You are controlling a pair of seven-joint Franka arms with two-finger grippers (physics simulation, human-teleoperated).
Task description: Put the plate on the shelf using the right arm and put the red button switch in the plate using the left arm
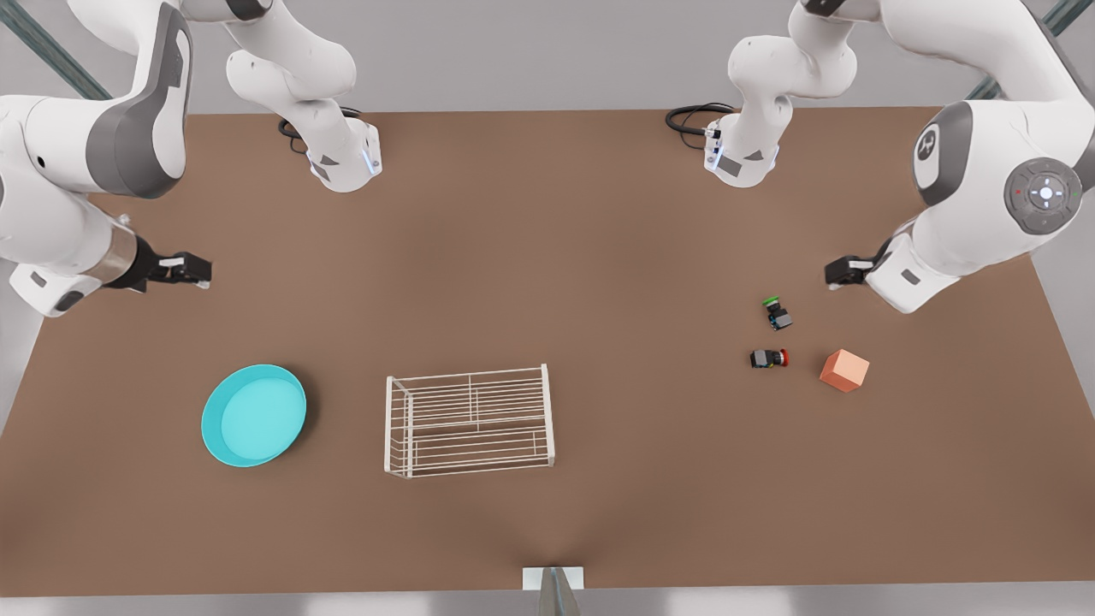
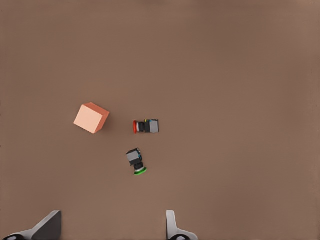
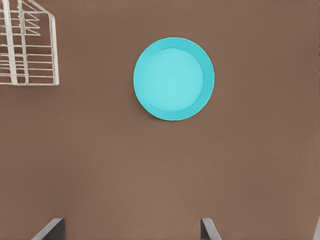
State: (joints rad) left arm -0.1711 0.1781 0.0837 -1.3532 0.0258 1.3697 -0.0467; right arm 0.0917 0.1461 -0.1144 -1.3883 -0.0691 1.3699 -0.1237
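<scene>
The turquoise plate lies flat on the table at the front view's left. Beside it, mid-table, stands the white wire shelf with nothing on it. The red button switch lies on its side at the front view's right. My right gripper hovers open, well behind the plate. On the other side, my left gripper is open too, above the table just behind the switches. Neither holds anything.
A green-capped switch lies just behind the red one. An orange-pink cube sits beside the red switch, toward the front view's right edge. The brown table is bare between shelf and switches.
</scene>
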